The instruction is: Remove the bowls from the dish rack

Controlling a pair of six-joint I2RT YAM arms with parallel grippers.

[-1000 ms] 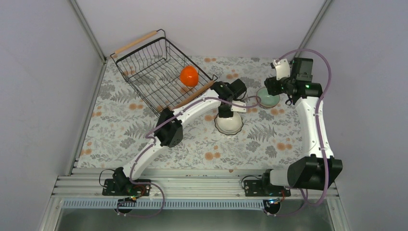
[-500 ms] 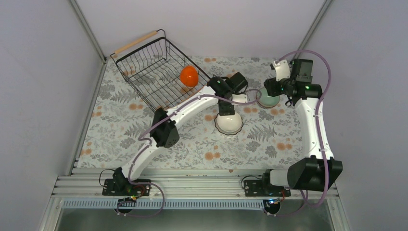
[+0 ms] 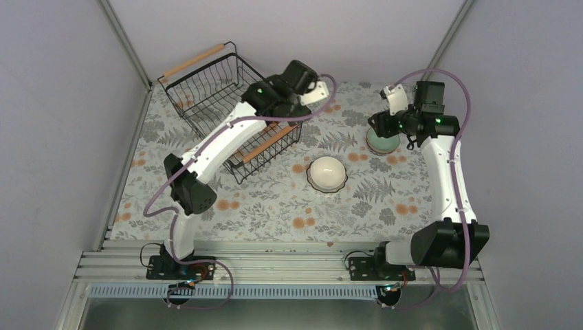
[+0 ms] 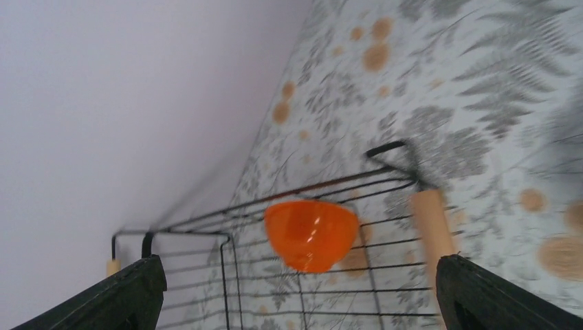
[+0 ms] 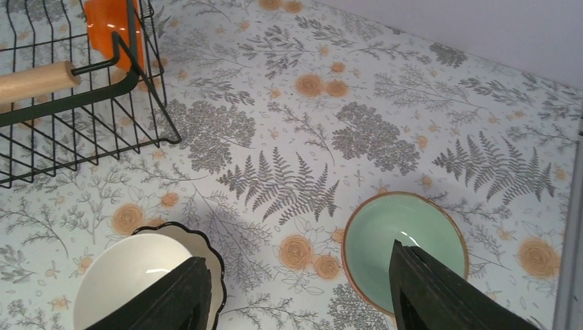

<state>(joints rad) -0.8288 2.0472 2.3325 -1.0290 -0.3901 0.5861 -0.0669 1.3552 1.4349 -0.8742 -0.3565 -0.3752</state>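
Note:
The black wire dish rack [image 3: 199,96] stands at the back left of the table. An orange bowl [image 4: 313,234] sits inside it near its wooden handle [image 4: 430,223]; my left arm hides that bowl in the top view. My left gripper [image 3: 292,110] hovers over the rack's right end. In its wrist view the left gripper [image 4: 302,306] is open and empty, with the orange bowl ahead of it. A scallop-edged white bowl [image 3: 326,173] and a pale green bowl [image 3: 382,141] rest on the table. My right gripper [image 5: 295,302] is open above the green bowl [image 5: 402,240], one finger [image 5: 440,292] over its inside.
The table carries a floral fern-print cloth [image 3: 275,199]. Grey walls close in the back and both sides. The rack's corner [image 5: 127,75] and the orange bowl [image 5: 113,27] show at the top left of the right wrist view.
My left gripper opened, left the white bowl on the table, and swung back left over the rack. The right gripper widened slightly over the green bowl.

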